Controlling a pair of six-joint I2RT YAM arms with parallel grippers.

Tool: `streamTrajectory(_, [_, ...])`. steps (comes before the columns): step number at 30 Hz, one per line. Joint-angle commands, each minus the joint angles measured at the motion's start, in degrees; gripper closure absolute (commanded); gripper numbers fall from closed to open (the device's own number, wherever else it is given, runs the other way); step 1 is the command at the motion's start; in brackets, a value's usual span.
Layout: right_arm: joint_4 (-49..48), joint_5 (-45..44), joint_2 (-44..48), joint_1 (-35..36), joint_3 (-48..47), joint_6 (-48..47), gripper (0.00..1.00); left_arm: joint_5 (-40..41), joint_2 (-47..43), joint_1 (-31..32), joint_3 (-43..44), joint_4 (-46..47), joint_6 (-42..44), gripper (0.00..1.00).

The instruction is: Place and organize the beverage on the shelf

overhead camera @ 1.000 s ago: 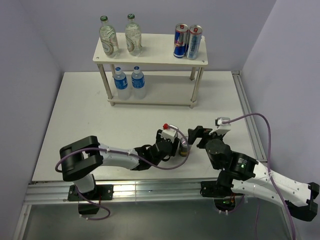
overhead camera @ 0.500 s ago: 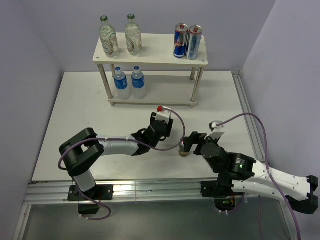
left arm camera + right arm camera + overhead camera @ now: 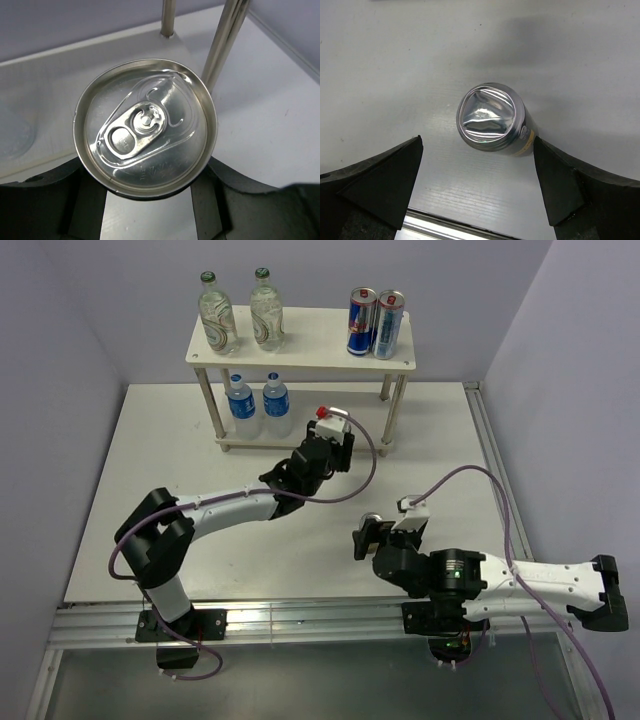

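My left gripper [image 3: 325, 458] is shut on a short can, whose silver pull-tab top [image 3: 145, 127] fills the left wrist view between the fingers [image 3: 50, 205]. It holds the can just in front of the shelf's lower board [image 3: 360, 412], near the right legs [image 3: 225, 40]. In the top view the can is hidden under the gripper. A second short dark-and-gold can [image 3: 492, 125] stands on the table [image 3: 369, 523], its shiny end facing my open right gripper [image 3: 477, 142], which hovers over it without touching. The right gripper also shows in the top view [image 3: 360, 540].
On the shelf's top board [image 3: 300, 360] stand two green-capped bottles [image 3: 217, 315] and two tall blue-and-silver cans [image 3: 374, 324]. Two blue-labelled water bottles [image 3: 258, 405] stand at the left of the lower tier. The table's metal front rail [image 3: 450, 227] lies just below the right gripper.
My left gripper has carried its can from the middle of the table up to the shelf's lower tier. My right arm has drawn back over the second can, which stays put.
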State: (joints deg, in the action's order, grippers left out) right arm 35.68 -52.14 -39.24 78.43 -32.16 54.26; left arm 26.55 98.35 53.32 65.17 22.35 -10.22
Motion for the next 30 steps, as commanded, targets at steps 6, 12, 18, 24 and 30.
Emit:
streamTrajectory(6, [-4.2, -7.2, -4.9, 1.2, 3.4, 7.9, 0.01, -5.6, 2.7, -5.4, 11.0, 3.0, 1.2, 1.00])
streamTrajectory(12, [-8.2, -9.7, -11.9, 1.2, 3.6, 8.9, 0.01, -7.9, 8.4, -9.1, 17.1, 2.0, 1.7, 1.00])
streamTrajectory(18, [-12.5, -11.7, -15.5, 1.2, 4.8, 9.5, 0.02, -8.6, 13.6, -11.6, 21.9, 1.6, 2.2, 1.00])
streamTrajectory(24, [-15.4, -14.2, -18.8, 1.2, 6.7, 11.1, 0.04, -8.8, 17.3, -13.6, 24.0, 1.8, 1.7, 1.00])
streamTrajectory(30, [-17.2, -16.1, -22.8, 1.2, 6.9, 13.0, 0.06, -8.5, 19.4, -15.1, 23.8, 3.0, 1.5, 1.00])
